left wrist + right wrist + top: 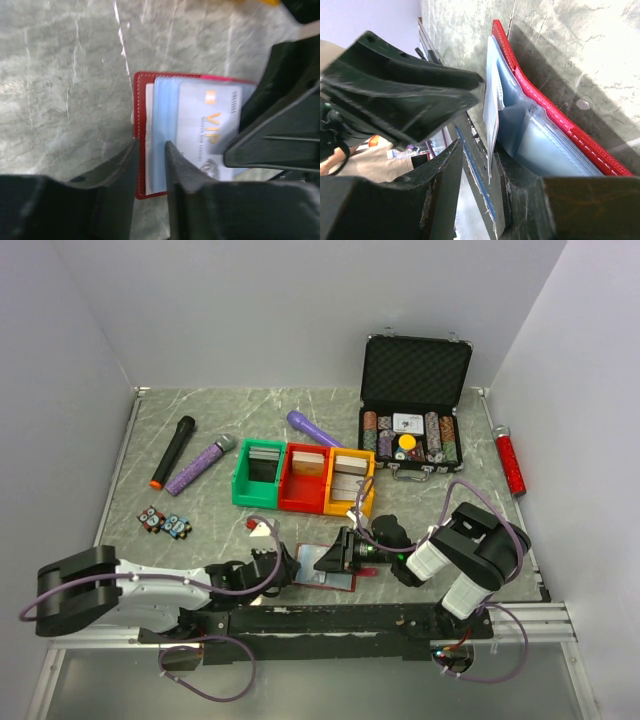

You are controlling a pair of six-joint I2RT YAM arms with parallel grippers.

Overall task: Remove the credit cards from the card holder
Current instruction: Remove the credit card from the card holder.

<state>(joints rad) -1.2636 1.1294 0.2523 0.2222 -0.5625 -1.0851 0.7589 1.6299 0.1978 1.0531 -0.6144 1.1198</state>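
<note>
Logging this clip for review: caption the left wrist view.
Left end effector straddling the red edge of the open card holder, VIP card showing in its sleeve.

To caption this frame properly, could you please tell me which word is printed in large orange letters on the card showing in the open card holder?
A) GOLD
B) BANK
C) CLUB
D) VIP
D: in the left wrist view, the card tucked in the open card holder carries the large orange letters VIP.
</note>
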